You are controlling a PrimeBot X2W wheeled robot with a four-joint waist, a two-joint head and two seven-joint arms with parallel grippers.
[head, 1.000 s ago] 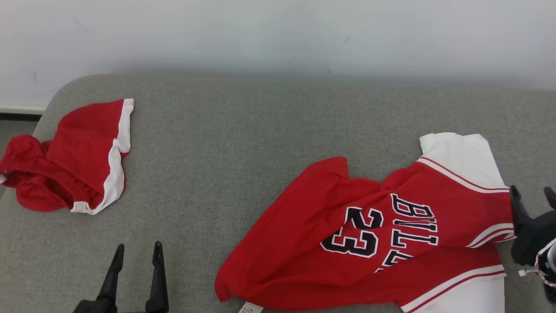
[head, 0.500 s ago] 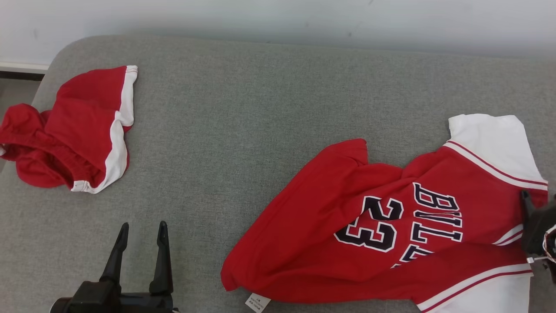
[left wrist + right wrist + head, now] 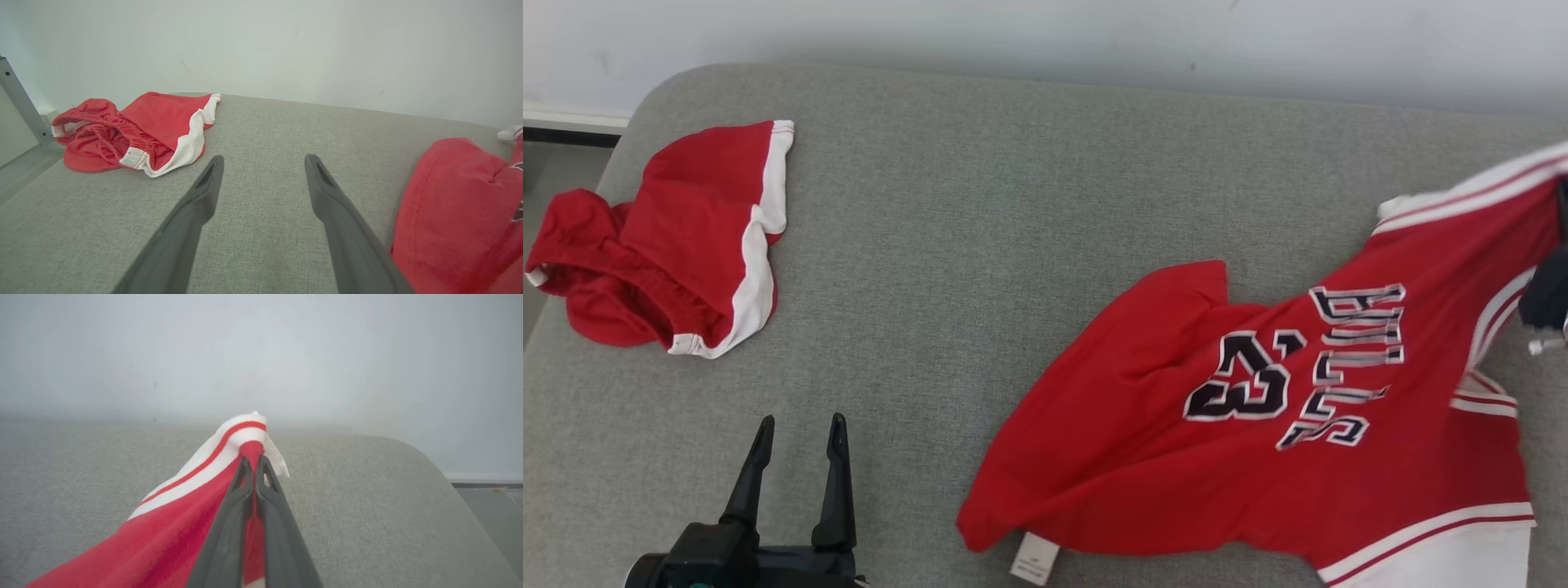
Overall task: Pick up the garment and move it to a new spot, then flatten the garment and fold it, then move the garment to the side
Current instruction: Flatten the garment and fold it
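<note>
The garment (image 3: 1258,408) is a red jersey with white trim and a black "23", lying crumpled on the right of the grey cushion (image 3: 1013,204). Its upper right shoulder edge is raised off the cushion. My right gripper (image 3: 1550,298) sits at the frame's right edge against that raised part. The right wrist view shows the right gripper (image 3: 253,459) shut on the red and white trim of the garment (image 3: 184,522). My left gripper (image 3: 801,425) stands open over bare cushion at the lower left, well left of the jersey. In the left wrist view the left gripper (image 3: 264,159) holds nothing, and the garment (image 3: 449,212) lies to its right.
Red shorts with white trim (image 3: 686,237) lie bunched at the cushion's far left corner, also seen as the shorts (image 3: 155,122) ahead of my left fingers. A pale wall (image 3: 1045,33) runs behind the cushion. The cushion's rounded left edge drops to the floor (image 3: 556,171).
My right gripper has shut on the jersey's shoulder trim and lifted it, so the lettering now tilts up. The head camera shifted. The left gripper stays open.
</note>
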